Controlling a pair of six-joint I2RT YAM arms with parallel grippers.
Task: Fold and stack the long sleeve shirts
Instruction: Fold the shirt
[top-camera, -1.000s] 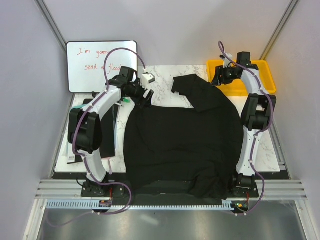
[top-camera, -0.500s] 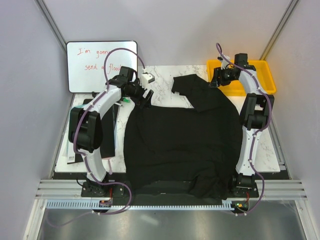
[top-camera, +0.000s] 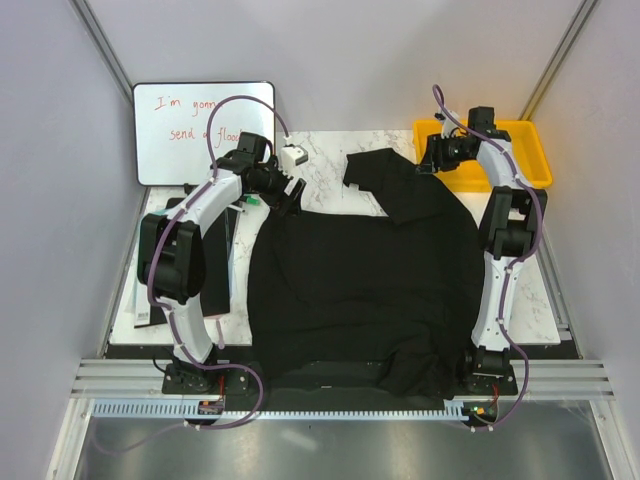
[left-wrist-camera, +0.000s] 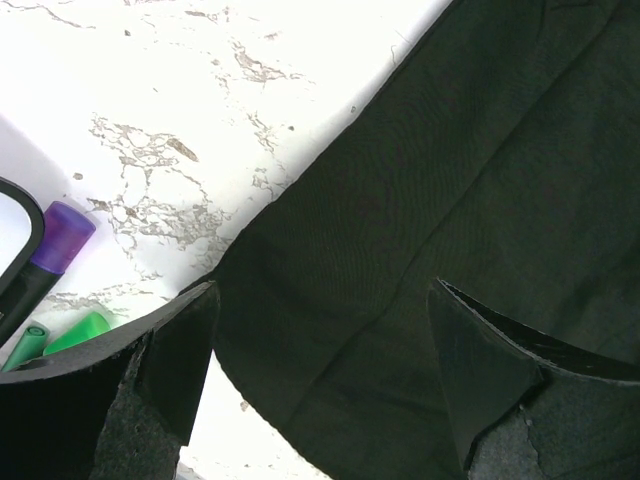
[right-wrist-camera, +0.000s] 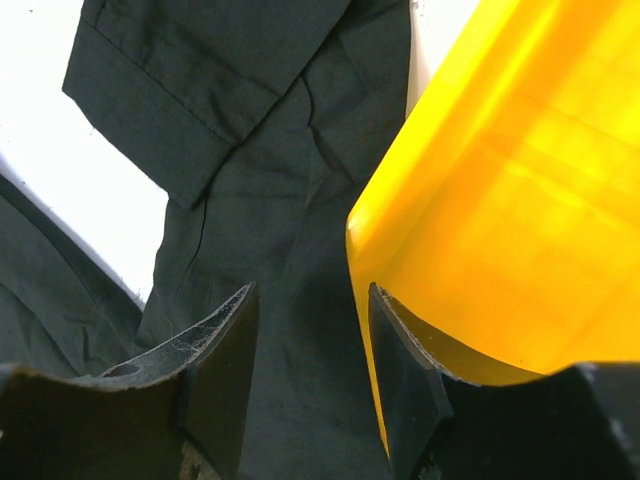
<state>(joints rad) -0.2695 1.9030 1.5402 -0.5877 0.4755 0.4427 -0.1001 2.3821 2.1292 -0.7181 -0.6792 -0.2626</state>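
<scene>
One long sleeve shirt: spread across your table, unfolded, nothing stacked. Your left gripper gapes empty over its edge; your right gripper, jaws parted beside the yellow bin, apparently grips nothing.

Marble table w/ black shirt, yellow bin, markers.

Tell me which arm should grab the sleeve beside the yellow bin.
Right. The right gripper hovers open over that sleeve by the bin; the left gripper is at the opposite shirt edge.
</scene>
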